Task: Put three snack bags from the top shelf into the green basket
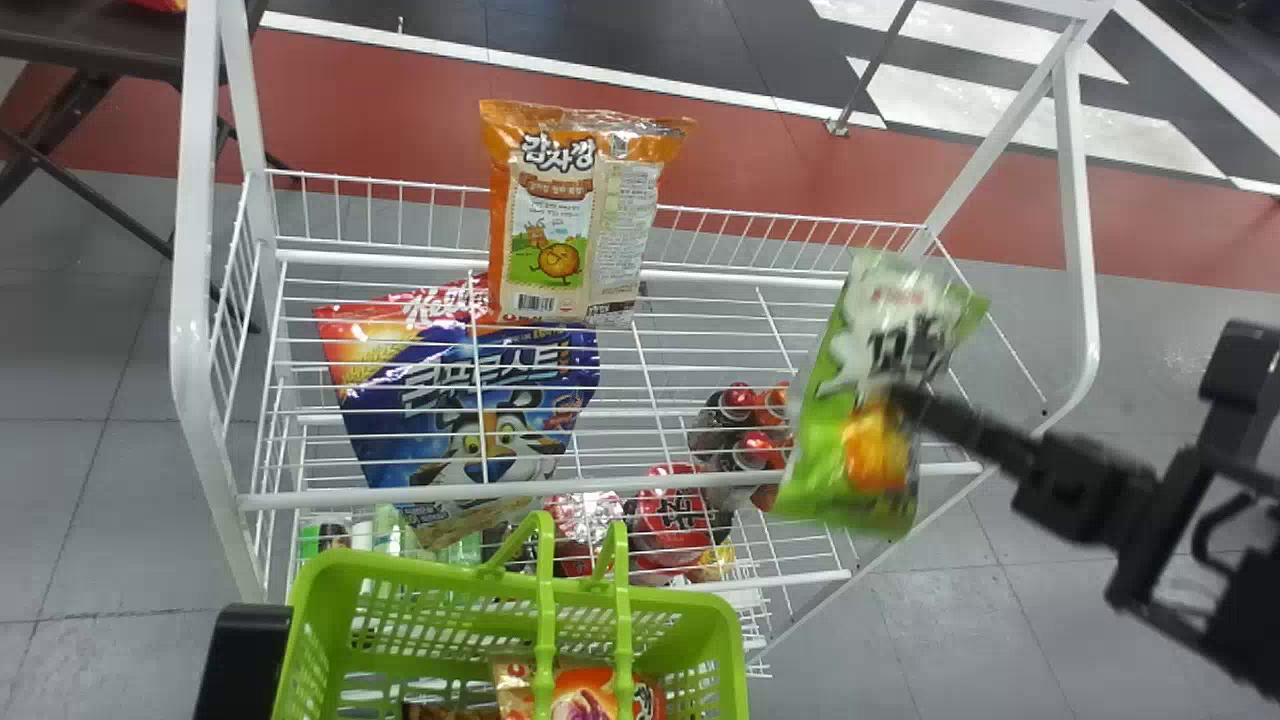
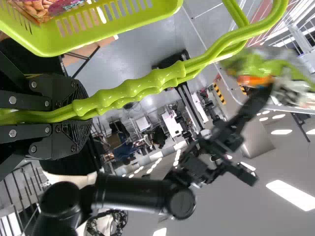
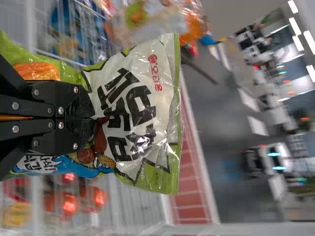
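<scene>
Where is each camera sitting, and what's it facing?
Head: up top, facing forward-down at rack and basket; left arm, right arm show.
Left wrist: behind the left claw, looking along it past the handles into the room; right arm beyond.
Right wrist: behind the right claw, looking along it over the green bag.
Head and left wrist share basket, green bag, right arm.

Head cam faces forward/down over the rack (image 1: 190, 300), left wrist cam looks past close basket handles (image 2: 130, 89) into the room (image 2: 285, 157), right wrist cam sits tight on the green bag (image 3: 133, 103), also in head's right half and at left wrist's right edge.
</scene>
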Available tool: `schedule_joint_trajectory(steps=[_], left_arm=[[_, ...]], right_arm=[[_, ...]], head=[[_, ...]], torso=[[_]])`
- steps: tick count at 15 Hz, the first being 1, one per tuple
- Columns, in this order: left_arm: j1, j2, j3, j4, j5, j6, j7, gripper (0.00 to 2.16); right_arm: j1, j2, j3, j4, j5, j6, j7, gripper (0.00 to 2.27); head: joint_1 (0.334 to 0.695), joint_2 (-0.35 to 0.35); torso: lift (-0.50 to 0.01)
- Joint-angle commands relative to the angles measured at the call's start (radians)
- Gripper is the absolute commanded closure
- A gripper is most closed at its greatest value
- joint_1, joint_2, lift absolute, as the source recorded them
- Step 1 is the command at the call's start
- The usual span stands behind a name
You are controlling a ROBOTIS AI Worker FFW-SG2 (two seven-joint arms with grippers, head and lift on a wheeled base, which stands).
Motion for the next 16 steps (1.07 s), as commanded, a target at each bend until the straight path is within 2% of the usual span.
schedule_joint_trajectory(steps=[1,5,8,13,16], left_arm=[[-0.002,0.0,0.0,0.0,0.0,-0.001,0.0,1.69],[-0.002,0.002,0.003,-0.004,0.008,-0.004,-0.001,1.68],[0.003,0.003,0.003,-0.007,0.011,-0.004,-0.003,1.68],[0.009,0.0,-0.003,-0.012,0.011,-0.004,-0.003,1.68],[0.013,0.002,-0.004,-0.015,0.011,-0.007,-0.004,1.68]], right_arm=[[0.046,0.028,-0.051,-0.081,-0.103,0.176,0.022,2.24],[0.123,0.056,-0.033,-0.149,-0.194,0.176,0.046,2.24],[0.192,0.062,0.075,-0.12,-0.182,0.176,0.046,2.24],[0.238,0.057,0.262,-0.017,-0.068,0.176,0.039,2.24],[0.239,0.04,0.354,0.06,0.024,0.176,-0.002,2.24]], head=[[0.695,-0.35],[0.695,-0.35],[0.695,-0.35],[0.695,-0.35],[0.695,-0.35]], torso=[[-0.045],[-0.045],[-0.045],[-0.045],[-0.045]])
